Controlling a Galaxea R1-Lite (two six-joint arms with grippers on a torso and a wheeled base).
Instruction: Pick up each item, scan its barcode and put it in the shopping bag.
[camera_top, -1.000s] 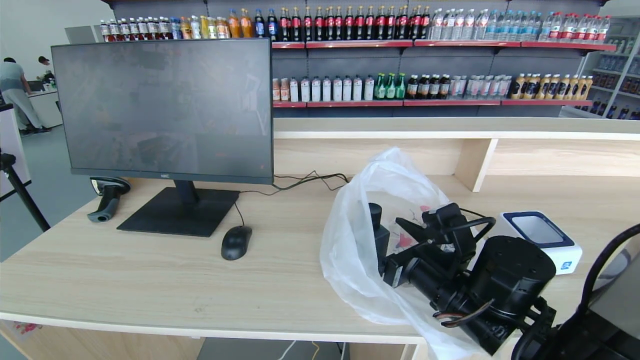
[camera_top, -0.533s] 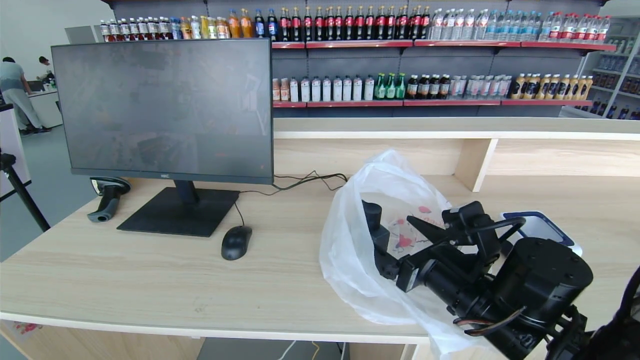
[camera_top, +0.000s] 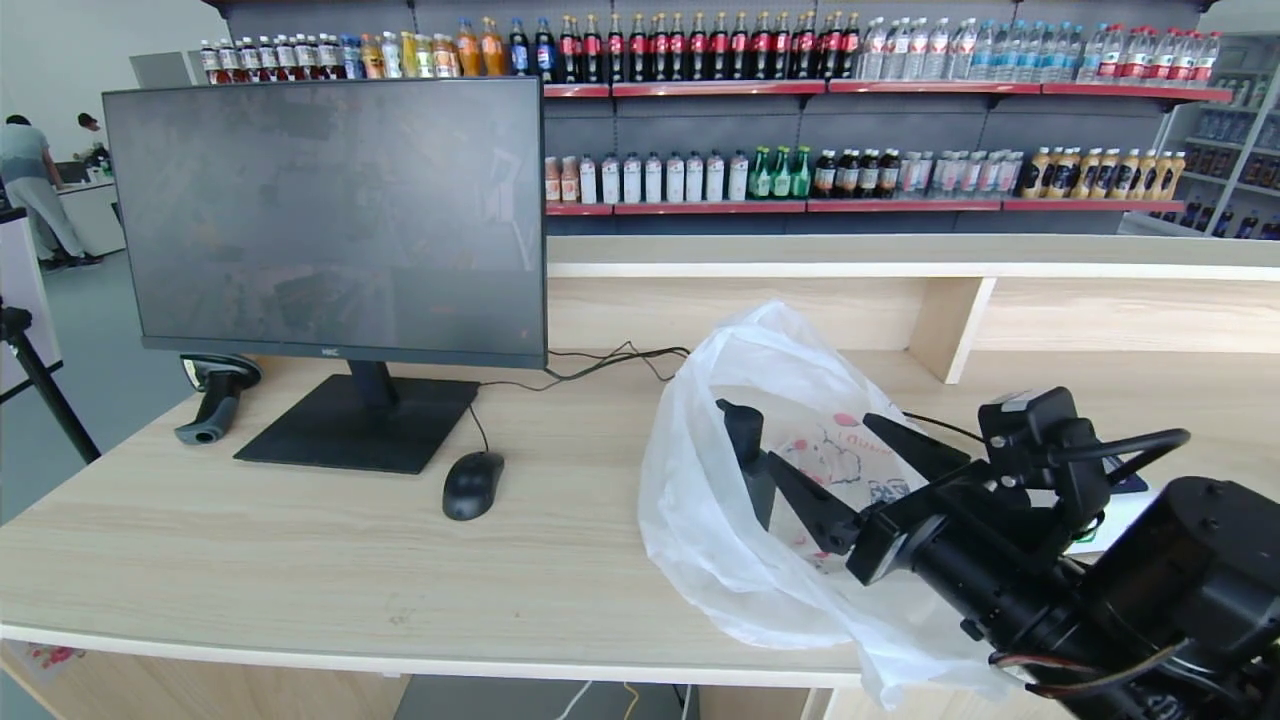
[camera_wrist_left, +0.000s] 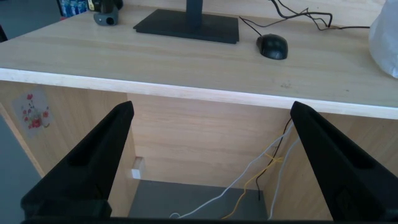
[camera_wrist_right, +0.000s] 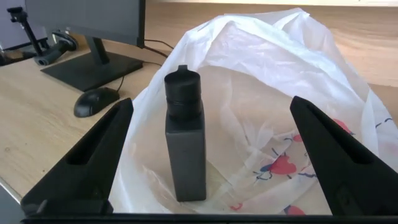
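Note:
A thin clear shopping bag (camera_top: 720, 560) lies open on the wooden counter (camera_top: 300, 560), right of the middle. A black bottle (camera_top: 745, 450) with a black cap stands upright inside it. My right gripper (camera_top: 820, 437) is open just right of the bottle, at the bag's mouth, touching nothing. In the right wrist view the bottle (camera_wrist_right: 185, 149) stands between the spread fingers (camera_wrist_right: 99, 155), inside the bag (camera_wrist_right: 261, 81). My left gripper (camera_wrist_left: 211, 162) hangs open and empty in front of the counter's front edge (camera_wrist_left: 186, 93).
A monitor (camera_top: 330, 215), a mouse (camera_top: 472, 484) and a handheld scanner (camera_top: 215, 395) occupy the counter's left half. A white box scanner (camera_top: 1112, 520) sits mostly hidden behind my right arm. A raised shelf runs along the back.
My right arm has drawn back to the right, out of the bag, with its fingers spread. The black bottle stays standing in the bag.

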